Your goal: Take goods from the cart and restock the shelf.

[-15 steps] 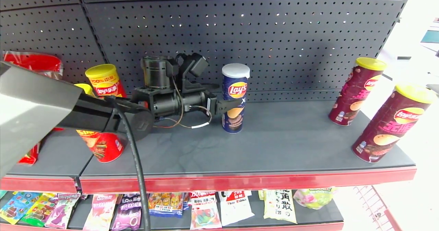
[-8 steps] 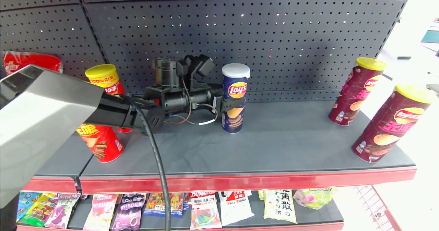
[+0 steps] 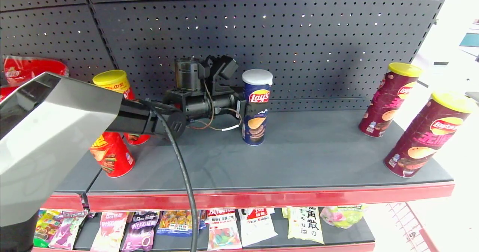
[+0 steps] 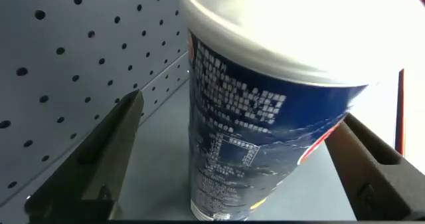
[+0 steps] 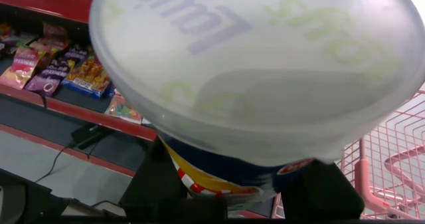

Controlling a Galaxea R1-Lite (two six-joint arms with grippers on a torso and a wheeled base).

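A blue chip can (image 3: 256, 129) with a white lid stands upright mid-shelf, close to the pegboard. My left gripper (image 3: 258, 108) is open and level with the can's middle, one finger on each side. In the left wrist view the blue chip can (image 4: 265, 137) sits between the dark fingers (image 4: 99, 164); one finger stands clear of it, the other is against it or nearly so. My right gripper (image 5: 242, 196) is shut on a second blue can (image 5: 252, 64) with a clear lid, held over the aisle floor.
Two red cans (image 3: 112, 154) with yellow lids stand at the shelf's left, two maroon cans (image 3: 389, 98) at its right. The grey shelf (image 3: 307, 158) is bare between them but for the standing blue can. Snack bags (image 3: 224, 229) fill the lower shelf. A pink wire cart (image 5: 392, 164) stands behind the held can.
My left arm has pushed farther in and to the right, so its fingers now straddle the blue can. The can itself has stayed in place.
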